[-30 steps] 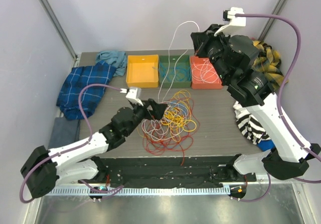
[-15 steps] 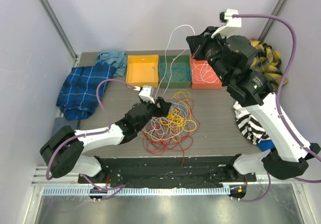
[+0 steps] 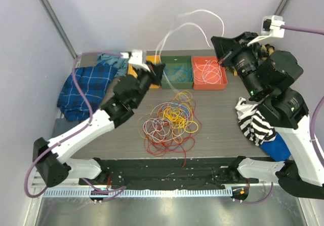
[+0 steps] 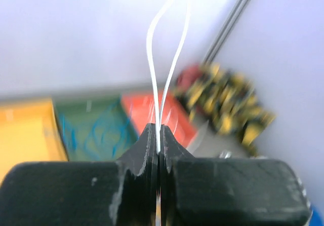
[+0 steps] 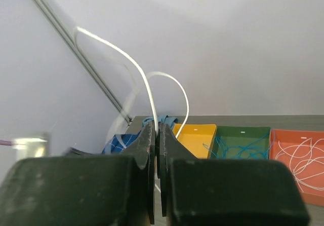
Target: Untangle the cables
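A tangle of red, orange, yellow and white cables [image 3: 169,122] lies mid-table. One white cable [image 3: 195,19] arcs high above the trays, stretched between both grippers. My left gripper [image 3: 158,71] is raised over the yellow tray and shut on this white cable [image 4: 161,84], whose two strands rise from the jaws. My right gripper [image 3: 216,46], raised over the red tray, is shut on the same white cable [image 5: 147,91]. The jaws of both are pressed together around it.
Three trays stand at the back: yellow [image 3: 135,71], green [image 3: 178,70] with blue cables, red [image 3: 208,73] with white cables. A blue plaid cloth [image 3: 83,89] lies at the left. Striped cloths [image 3: 255,124] are at the right.
My left gripper rose from near the pile toward the back and shut on the white cable over the yellow tray. My right gripper moved slightly right and up, still holding the white cable.
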